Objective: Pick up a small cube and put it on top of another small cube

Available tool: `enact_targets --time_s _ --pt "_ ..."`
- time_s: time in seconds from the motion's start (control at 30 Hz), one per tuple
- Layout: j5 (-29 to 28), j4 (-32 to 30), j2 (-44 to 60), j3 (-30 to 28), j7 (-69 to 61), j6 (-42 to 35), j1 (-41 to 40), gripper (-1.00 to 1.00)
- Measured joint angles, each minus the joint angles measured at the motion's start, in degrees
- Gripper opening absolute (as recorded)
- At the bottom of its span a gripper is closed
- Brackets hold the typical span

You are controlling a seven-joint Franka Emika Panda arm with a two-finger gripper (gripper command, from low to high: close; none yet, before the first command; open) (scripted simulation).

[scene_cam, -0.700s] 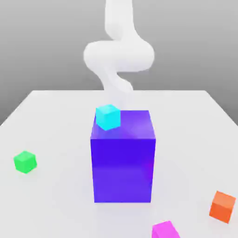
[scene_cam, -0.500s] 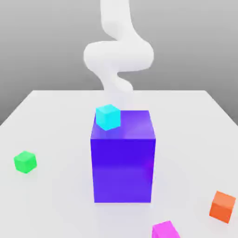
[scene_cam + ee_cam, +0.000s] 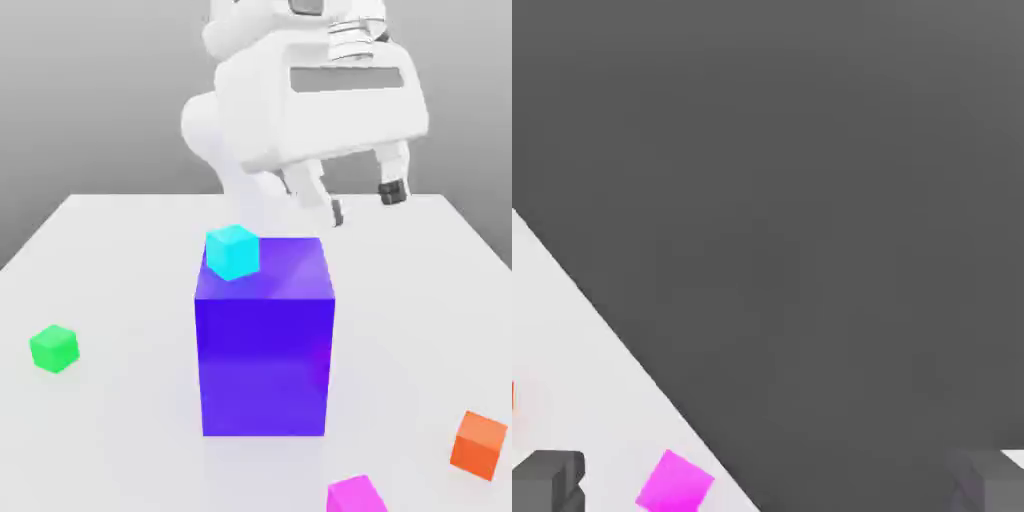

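The small magenta cube [image 3: 356, 495] lies at the table's near edge, right of centre in the exterior view, and shows again in the hand view [image 3: 675, 482]. The small green cube [image 3: 54, 348] rests on the table at the exterior view's left. My gripper [image 3: 365, 202] hangs high above the table, over the big block's right rear, open, with nothing between its dark-tipped fingers [image 3: 392, 190]. Both fingertips [image 3: 547, 480] appear in the hand view, far apart.
A big blue-purple block [image 3: 264, 345] stands mid-table with a cyan cube [image 3: 233, 251] on its top left corner. An orange cube [image 3: 479, 443] sits at the near right. The white table [image 3: 120, 260] ends against a grey backdrop.
The arm has swung forward and down, bringing the hand and its open fingers into the exterior view above the block. No cube has moved.
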Motion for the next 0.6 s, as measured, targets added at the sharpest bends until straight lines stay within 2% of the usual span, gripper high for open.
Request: enact_targets --time_s 0.33,0.6 --pt "4.22 -0.17 14.50 0.69 -23.52 4.04 2.80 0.00" --pt "1.11 -0.75 24.47 2.54 -37.84 8.55 2.75 0.00"
